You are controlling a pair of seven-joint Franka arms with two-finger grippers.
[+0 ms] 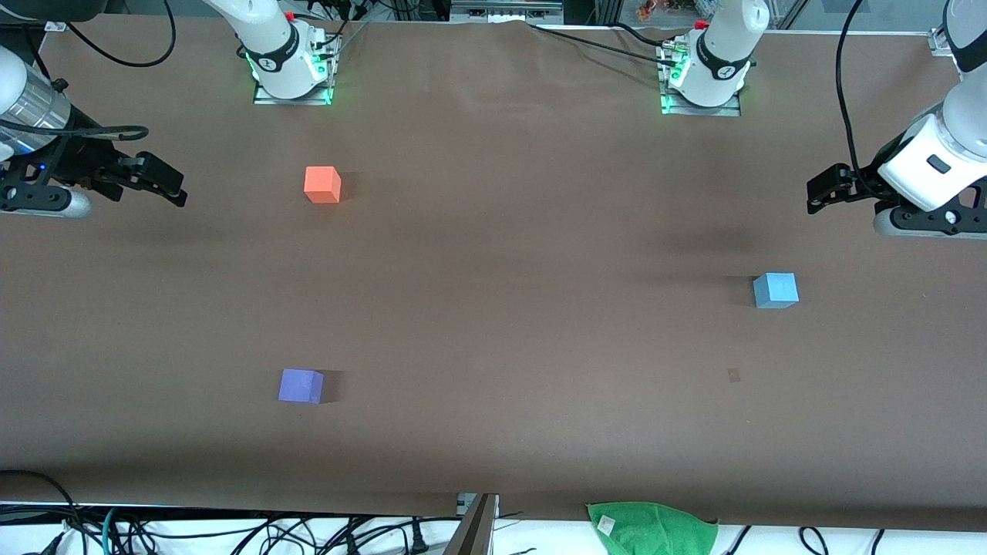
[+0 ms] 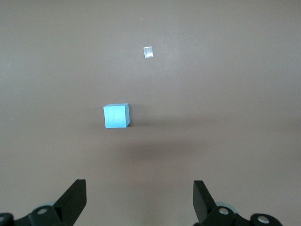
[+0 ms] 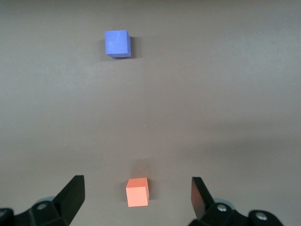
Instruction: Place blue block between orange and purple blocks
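Note:
The blue block (image 1: 775,290) lies toward the left arm's end of the table; it also shows in the left wrist view (image 2: 116,116). The orange block (image 1: 322,185) lies toward the right arm's end, and the purple block (image 1: 301,385) lies nearer to the front camera than it. Both show in the right wrist view, orange (image 3: 138,192) and purple (image 3: 117,43). My left gripper (image 1: 823,190) (image 2: 138,190) hovers open and empty at its end of the table, apart from the blue block. My right gripper (image 1: 166,185) (image 3: 137,181) hovers open and empty at its end, apart from the orange block.
A small pale scrap (image 1: 733,375) lies on the brown table cover nearer to the front camera than the blue block; it also shows in the left wrist view (image 2: 148,52). A green cloth (image 1: 651,526) hangs at the table's near edge. Cables run along both edges.

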